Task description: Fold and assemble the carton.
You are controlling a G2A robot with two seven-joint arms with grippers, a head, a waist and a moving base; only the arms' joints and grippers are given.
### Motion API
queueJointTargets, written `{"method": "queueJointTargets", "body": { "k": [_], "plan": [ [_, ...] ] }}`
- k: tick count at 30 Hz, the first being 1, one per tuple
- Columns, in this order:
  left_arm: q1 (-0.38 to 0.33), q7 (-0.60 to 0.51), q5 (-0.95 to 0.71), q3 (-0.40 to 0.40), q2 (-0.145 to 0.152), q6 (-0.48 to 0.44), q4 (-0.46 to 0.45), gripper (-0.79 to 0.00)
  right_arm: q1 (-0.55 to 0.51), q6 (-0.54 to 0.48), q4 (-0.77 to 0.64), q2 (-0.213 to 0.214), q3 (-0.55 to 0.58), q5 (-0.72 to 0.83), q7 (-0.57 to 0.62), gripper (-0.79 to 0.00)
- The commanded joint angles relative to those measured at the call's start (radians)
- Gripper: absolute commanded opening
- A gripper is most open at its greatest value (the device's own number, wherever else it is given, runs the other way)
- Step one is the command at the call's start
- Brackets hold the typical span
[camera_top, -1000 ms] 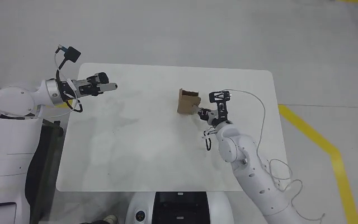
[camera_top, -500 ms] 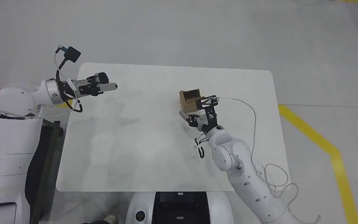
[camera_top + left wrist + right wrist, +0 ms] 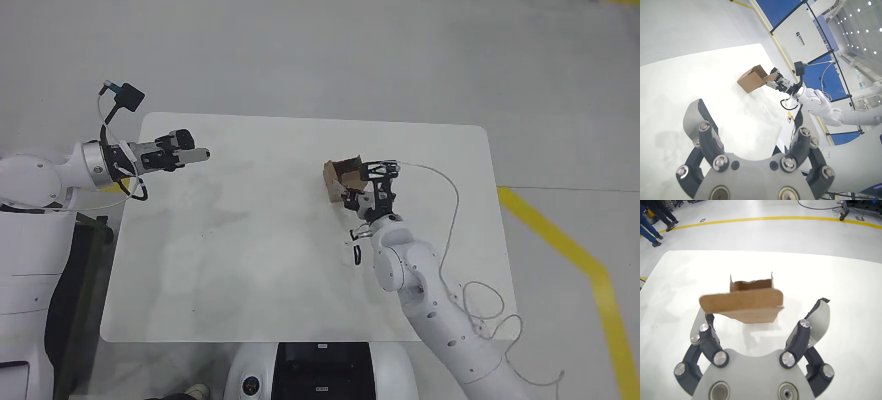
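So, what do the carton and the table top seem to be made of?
The carton looks like plain brown cardboard, matt, with a ragged inner edge. The table top is smooth, white and slightly glossy, with a faint reflection under the carton; perhaps laminate or plastic, I cannot tell.

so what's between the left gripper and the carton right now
Nothing: only bare white table lies between the left gripper and the carton. Both the top view and the left wrist view show that stretch.
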Motion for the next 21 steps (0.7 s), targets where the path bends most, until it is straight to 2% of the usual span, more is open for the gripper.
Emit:
{"method": "queueJointTargets", "body": {
  "k": [1,8,14,17,21],
  "plan": [
    [0.0,0.0,0.0,0.0,0.0,0.0,0.0,0.0,-0.023,0.007,-0.016,0.005,0.027,-0.011,0.004,0.0],
    [0.0,0.0,0.0,0.0,0.0,0.0,0.0,0.0,-0.129,0.005,-0.123,0.028,0.14,-0.034,0.032,0.0],
    [0.0,0.0,0.0,0.0,0.0,0.0,0.0,0.0,-0.154,-0.12,-0.159,0.031,0.165,0.068,0.034,0.0],
    [0.0,0.0,0.0,0.0,0.0,0.0,0.0,0.0,-0.138,-0.133,-0.147,0.026,0.149,0.093,0.024,-0.111],
    [0.0,0.0,0.0,0.0,0.0,0.0,0.0,0.0,-0.127,-0.114,-0.14,0.02,0.135,0.12,0.01,-0.379]
  ]
}}
